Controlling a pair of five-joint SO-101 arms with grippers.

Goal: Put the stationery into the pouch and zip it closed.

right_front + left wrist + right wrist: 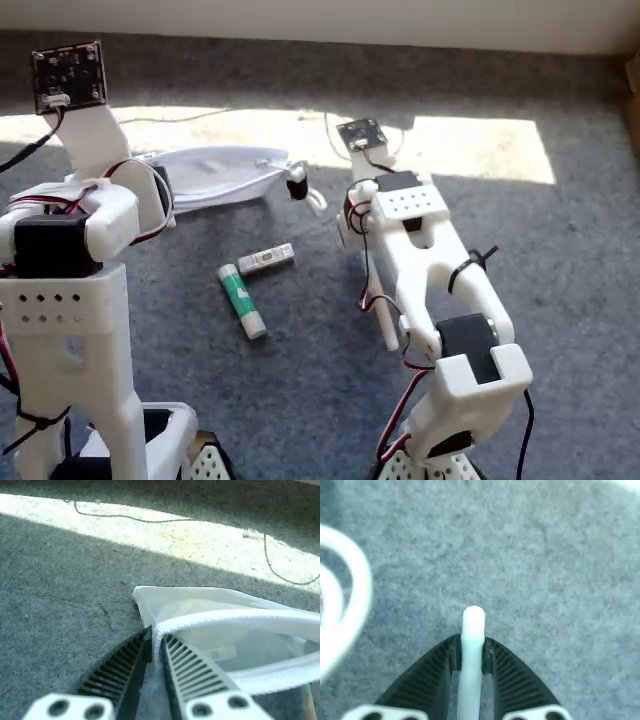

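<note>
The white mesh pouch (215, 172) hangs open over the grey carpet at the back left. My left gripper (152, 641) is shut on the corner of its zipped rim (220, 619), at the pouch's left end. Beside the pouch's right end, my right gripper (298, 188) is shut on a white pen (472, 630), whose tip sticks out past the fingers just above the carpet. The pouch's cord loop curves close by in the right wrist view. A green-and-white glue stick (242, 300) and a small white eraser-like piece (266, 259) lie on the carpet in front of the pouch.
Thin cables (280, 565) trail over a sunlit strip of carpet (450, 145) behind the pouch. A white rod-like thing (386, 322) shows beside the right arm's lower link. The left arm's tall base (70, 330) stands at the front left.
</note>
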